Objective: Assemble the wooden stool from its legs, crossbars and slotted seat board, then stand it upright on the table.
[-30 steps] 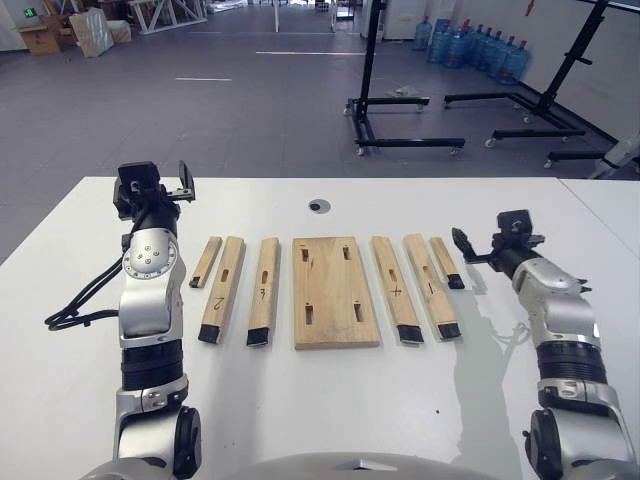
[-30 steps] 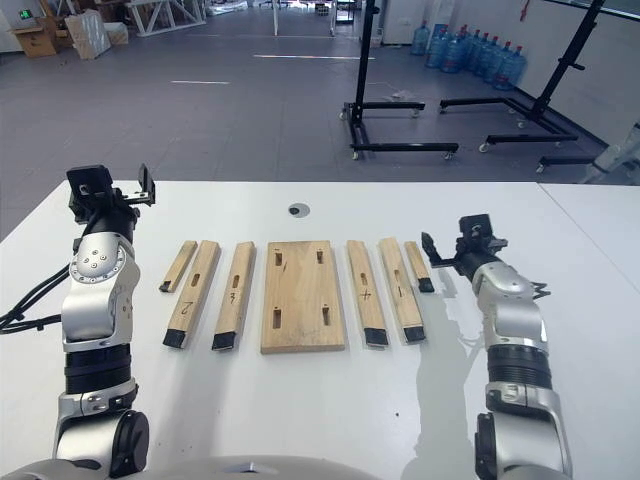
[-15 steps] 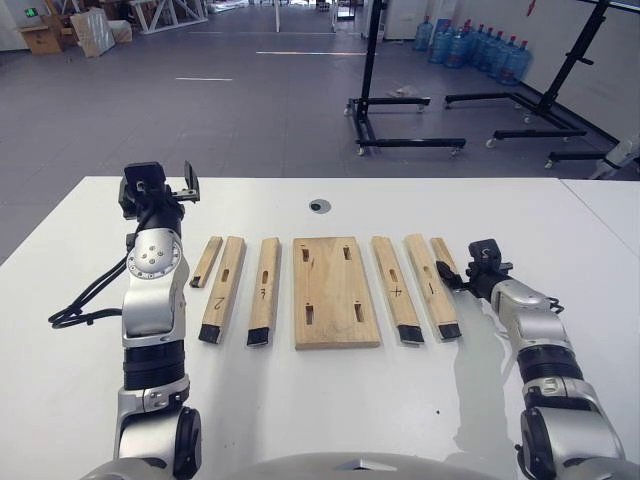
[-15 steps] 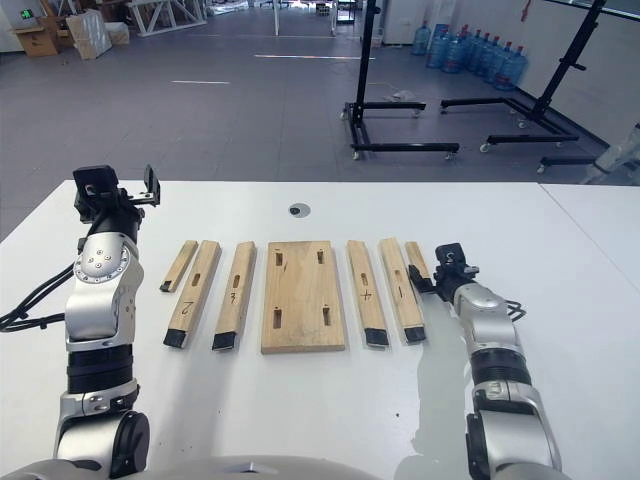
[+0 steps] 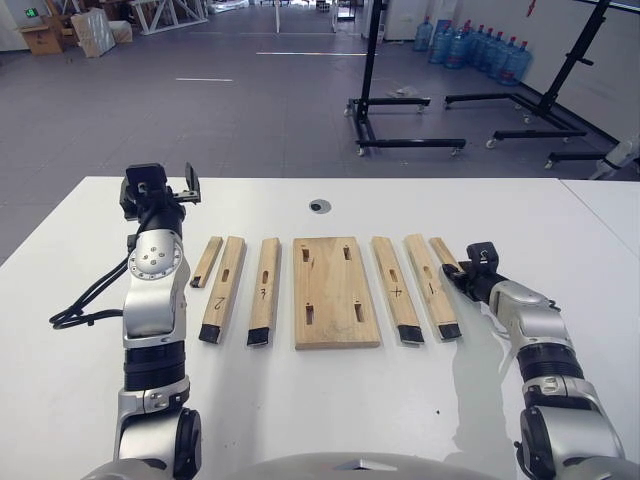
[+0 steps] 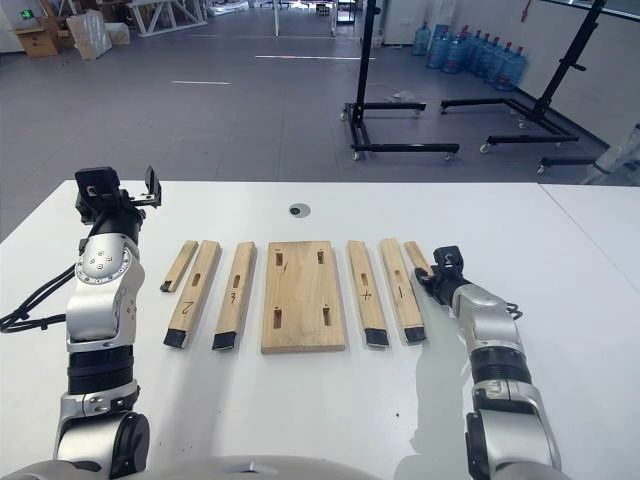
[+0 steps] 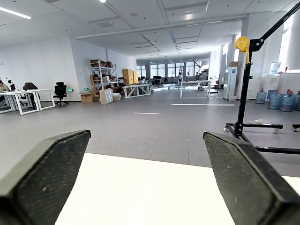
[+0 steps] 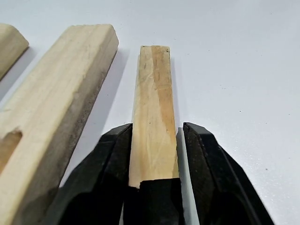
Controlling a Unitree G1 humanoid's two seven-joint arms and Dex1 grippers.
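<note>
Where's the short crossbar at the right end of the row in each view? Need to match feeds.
Left eye view: short crossbar, rightmost in the row, near end at the right gripper.
Right eye view: crossbar, same place.
Right wrist view: crossbar central, between the fingers.
Left wrist view: faces the hall instead.
Shared landmark: the slotted leg beside it.

Seat board (image 5: 336,291): bare pale wood, unvarnished, matt, grain visible.
Legs (image 5: 395,288): same raw wood; near ends capped in dull black.
Short crossbar (image 8: 153,108): raw wood, rough fibrous face, darker streak along the grain.
Table (image 5: 300,400): white, smooth, slight sheen.
Right gripper (image 8: 154,129), fingers (image 8: 105,164): matt black, plastic-looking.
Left gripper (image 7: 147,136), fingers (image 7: 42,173): matt black, finely textured.
</note>
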